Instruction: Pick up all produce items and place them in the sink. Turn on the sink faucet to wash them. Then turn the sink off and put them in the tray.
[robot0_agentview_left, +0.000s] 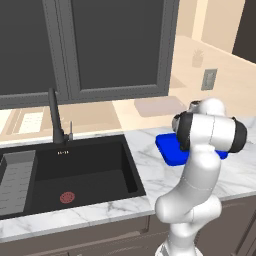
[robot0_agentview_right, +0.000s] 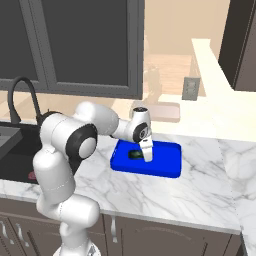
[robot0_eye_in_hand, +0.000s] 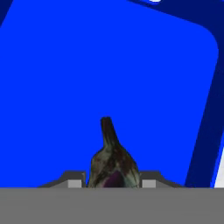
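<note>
1. We see the gripper (robot0_agentview_right: 148, 157) low over the left part of the blue tray (robot0_agentview_right: 165, 162), which sits on the white marble counter (robot0_agentview_right: 200, 190) to the right of the sink (robot0_agentview_left: 85, 170).
2. In the hand view a dark, mottled green-purple piece of produce (robot0_eye_in_hand: 113, 164) sits between the 2 fingertips (robot0_eye_in_hand: 74, 180), its thin stem end pointing away from the hand over the tray floor (robot0_eye_in_hand: 109, 65).
3. The jaws stand partly closed on either side of the produce; we read this as the gripper gripping it.
4. In the right base view the produce (robot0_agentview_right: 135, 154) shows as a small dark lump just left of the fingers, over the tray's left half. We cannot tell whether it touches the tray floor or hangs just above it.
5. The sink is a black basin with a red drain (robot0_agentview_left: 67, 197); a grey ribbed rack (robot0_agentview_left: 17, 180) lies at its left side.
6. The black faucet (robot0_agentview_left: 57, 122) stands behind the sink, well apart from the gripper.
7. In the left base view the arm (robot0_agentview_left: 200, 165) hides most of the tray (robot0_agentview_left: 167, 147); we see a blue part to its left and a small strip to its right.
</note>
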